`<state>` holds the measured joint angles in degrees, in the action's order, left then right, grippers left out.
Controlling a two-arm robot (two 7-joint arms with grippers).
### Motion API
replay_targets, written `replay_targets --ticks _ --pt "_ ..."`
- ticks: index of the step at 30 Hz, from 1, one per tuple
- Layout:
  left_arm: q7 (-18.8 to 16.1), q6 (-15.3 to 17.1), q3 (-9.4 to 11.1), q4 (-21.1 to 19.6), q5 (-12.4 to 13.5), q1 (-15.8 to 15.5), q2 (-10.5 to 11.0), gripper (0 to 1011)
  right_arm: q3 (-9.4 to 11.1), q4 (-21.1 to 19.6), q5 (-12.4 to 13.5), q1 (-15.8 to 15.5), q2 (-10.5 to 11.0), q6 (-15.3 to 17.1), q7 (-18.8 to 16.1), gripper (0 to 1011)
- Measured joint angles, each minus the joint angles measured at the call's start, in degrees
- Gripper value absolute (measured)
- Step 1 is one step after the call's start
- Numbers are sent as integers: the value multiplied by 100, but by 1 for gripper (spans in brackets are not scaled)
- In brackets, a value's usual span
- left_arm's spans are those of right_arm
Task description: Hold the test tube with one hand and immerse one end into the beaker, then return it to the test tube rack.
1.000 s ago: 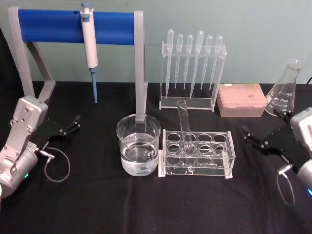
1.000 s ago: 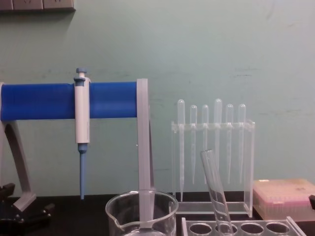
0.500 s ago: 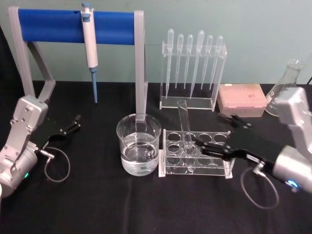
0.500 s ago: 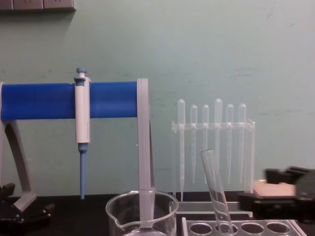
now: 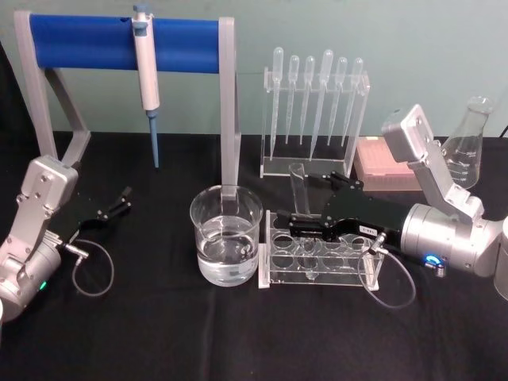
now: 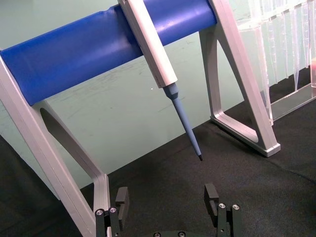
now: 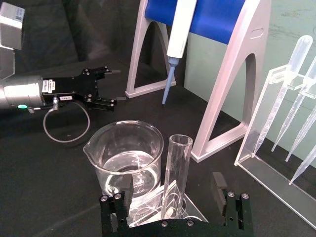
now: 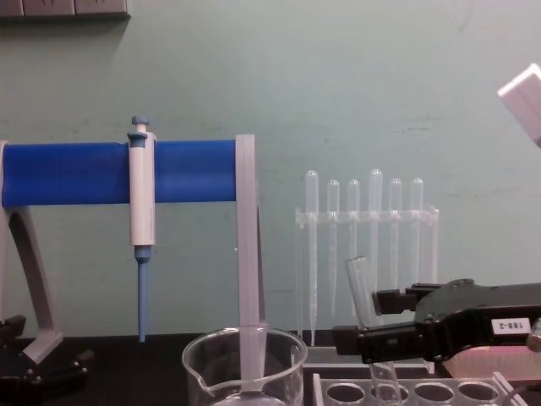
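Because the test tube (image 5: 298,184) stood tilted in its rack (image 5: 317,262) at frame centre, right of the beaker (image 5: 225,238), the right gripper (image 5: 304,205) straddled it open, holding nothing, for a side grasp; left gripper (image 5: 117,204) idled open, left edge.

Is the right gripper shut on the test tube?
No: the right gripper straddles the test tube, with a gap on each side.

There is one test tube (image 5: 299,186), one beaker (image 5: 225,238) and one test tube rack (image 5: 317,274). Six plastic pipettes (image 5: 325,87) hang in one clear stand (image 5: 305,168). One white pipette (image 5: 144,71) hangs on one blue-barred stand (image 5: 79,41). There is also one pink tip box (image 5: 371,163) and one conical flask (image 5: 470,143). The grippers number two: the left gripper (image 5: 119,200) and the right gripper (image 5: 300,205).
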<state>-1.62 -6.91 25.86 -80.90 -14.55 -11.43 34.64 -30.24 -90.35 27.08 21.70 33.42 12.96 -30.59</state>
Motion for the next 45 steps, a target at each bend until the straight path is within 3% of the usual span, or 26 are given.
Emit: replay_targets --ticks 7,10,14,25,29,45 --pt "0 0 0 0 0 0 0 1000 3 40 -43 57 -71 93 44 895" --pt "0 0 0 0 0 0 0 1000 27 49 -46 56 -111 129 99 776" --pt "0 0 0 0 0 0 0 1000 49 72 -36 32 -148 135 125 707" --pt "0 0 0 0 0 0 0 1000 101 86 40 -22 -236 92 156 302" --pt "0 0 0 0 0 0 0 1000 167 -58 78 -98 -213 47 206 225" --pt "0 0 0 0 0 0 0 1000 744 -1121 480 -681 -98 -287 625 225"
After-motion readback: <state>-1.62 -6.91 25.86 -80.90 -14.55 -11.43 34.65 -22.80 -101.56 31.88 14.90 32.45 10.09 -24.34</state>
